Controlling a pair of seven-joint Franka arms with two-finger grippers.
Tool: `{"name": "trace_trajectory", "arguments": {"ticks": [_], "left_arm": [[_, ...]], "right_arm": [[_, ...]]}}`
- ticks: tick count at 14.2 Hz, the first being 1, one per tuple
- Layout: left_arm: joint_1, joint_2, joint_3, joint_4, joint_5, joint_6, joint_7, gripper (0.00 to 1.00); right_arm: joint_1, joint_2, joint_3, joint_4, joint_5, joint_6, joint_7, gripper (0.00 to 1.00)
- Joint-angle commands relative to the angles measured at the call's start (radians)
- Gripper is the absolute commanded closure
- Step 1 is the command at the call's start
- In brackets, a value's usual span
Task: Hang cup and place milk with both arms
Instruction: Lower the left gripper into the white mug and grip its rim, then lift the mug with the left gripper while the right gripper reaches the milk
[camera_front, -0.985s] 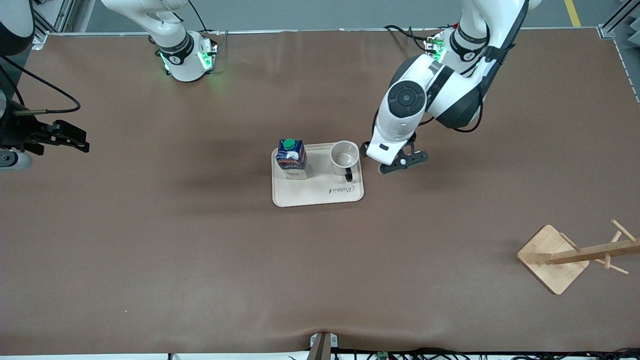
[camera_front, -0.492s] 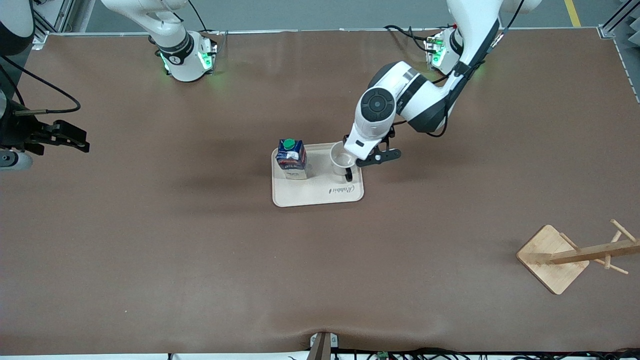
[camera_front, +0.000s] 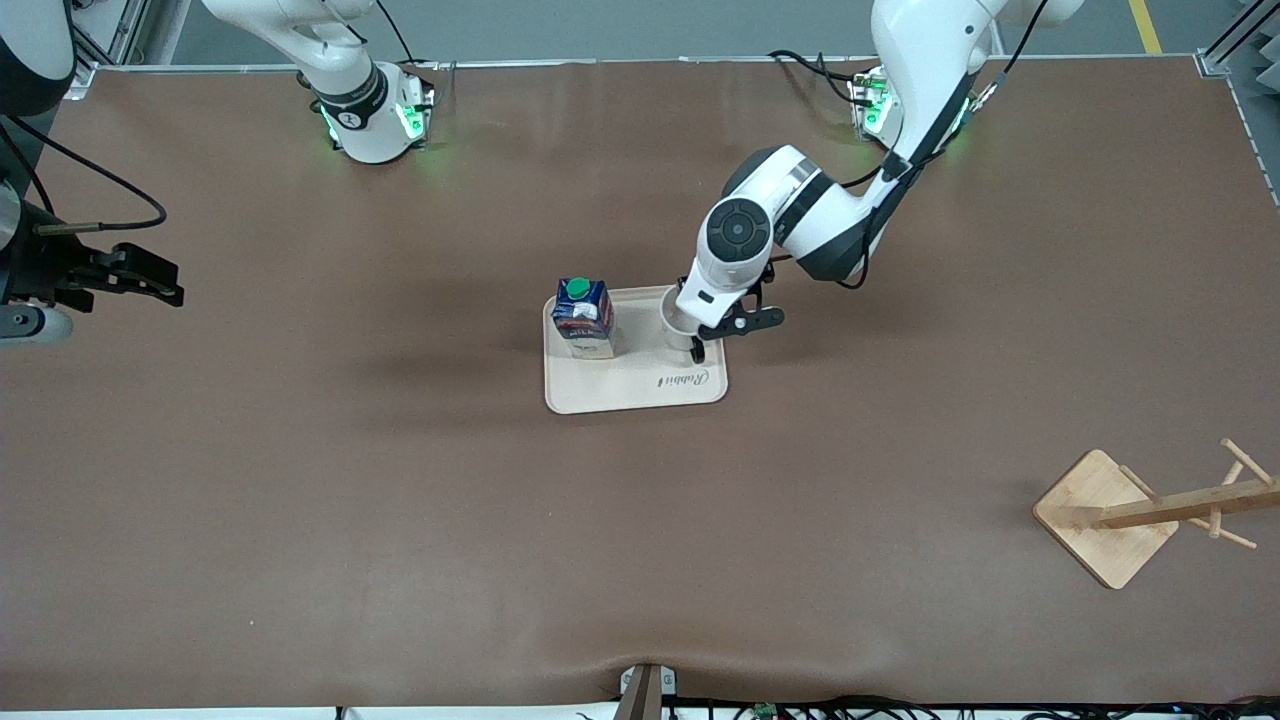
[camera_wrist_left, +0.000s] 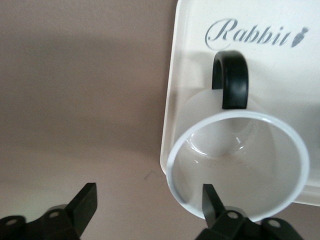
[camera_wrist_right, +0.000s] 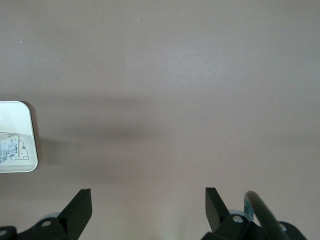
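1. The left claw (camera_front: 722, 322) is closing in over the cup (camera_wrist_left: 239, 167), fingers spread wide, one inside the rim.
2. The cup is sitting on the tray (camera_front: 620, 385) beside the milk (camera_front: 583, 318); a grasp looks imminent.
3. The right claw (camera_wrist_right: 147, 207) is waiting wide over bare bench (camera_front: 300, 480).
4. The wooden rack (camera_front: 1150, 510) is standing toward the left arm's end.

One cup (camera_front: 682, 322), one milk (camera_front: 583, 317), one tray (camera_front: 634, 380), one wooden rack (camera_front: 1145, 511) — and two arms (camera_front: 800, 205).
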Motion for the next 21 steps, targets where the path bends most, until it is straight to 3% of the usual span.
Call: {"name": "trace_trajectory", "arguments": {"ticks": [1, 3, 10, 13, 18, 21], "left_arm": [[-0.013, 0.016, 0.002, 0.003, 0.004, 0.013, -0.014, 0.57], [-0.015, 0.024, 0.003, 0.012, 0.006, 0.013, -0.014, 0.99], [-0.004, 0.012, 0.006, 0.069, 0.087, -0.001, -0.01, 1.0], [0.016, -0.065, 0.011, 0.102, 0.139, -0.021, -0.004, 1.0], [0.109, -0.151, 0.011, 0.262, 0.185, -0.251, 0.079, 1.0], [0.198, -0.181, 0.009, 0.307, 0.185, -0.335, 0.214, 1.0]], "right_arm": [[0.003, 0.005, 0.001, 0.012, 0.0, -0.007, 0.019, 0.0], [0.0, 0.01, 0.001, 0.012, 0.0, -0.004, 0.018, 0.0], [0.006, 0.038, 0.001, 0.012, -0.003, 0.0, 0.008, 0.0], [0.007, 0.051, 0.001, 0.014, -0.002, 0.022, 0.01, 0.0], [0.045, 0.104, 0.001, 0.014, -0.008, 0.058, 0.013, 0.0], [0.065, 0.13, 0.001, 0.014, -0.011, 0.059, 0.01, 0.0]]}}
